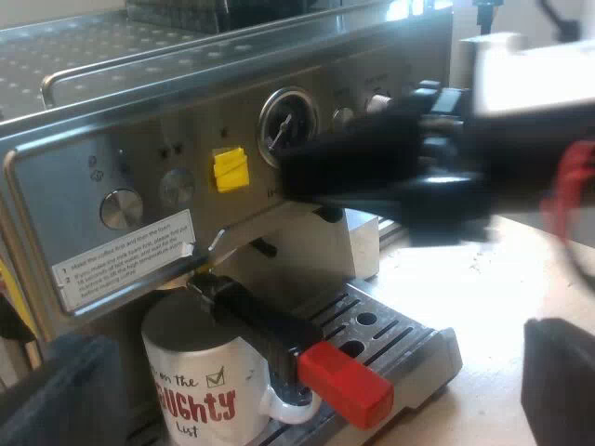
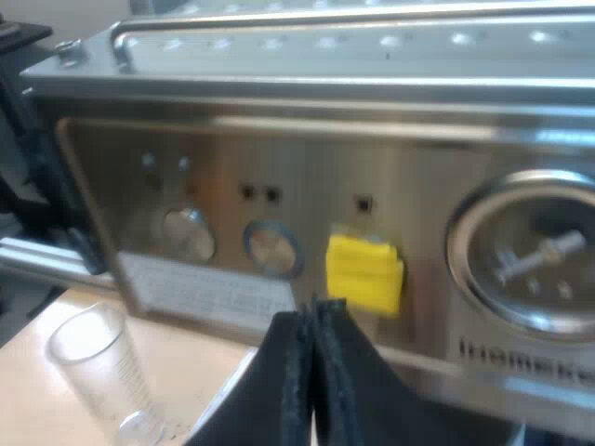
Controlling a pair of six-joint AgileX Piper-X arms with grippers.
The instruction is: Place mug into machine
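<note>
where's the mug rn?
In the left wrist view the mug stands on the drip tray at the espresso machine front, directly under the locked holder's dark, red-ended handle.

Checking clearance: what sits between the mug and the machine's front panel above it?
The metal holder, locked into the espresso machine, its dark handle reaching out over the mug; the left wrist view shows it.

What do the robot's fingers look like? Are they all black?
Yes, all black. The left fingers are dark, chunky blocks with a dull, matte surface. The right fingers are flat black slabs that get narrower toward the tips. The right arm is black and bulky too.
</note>
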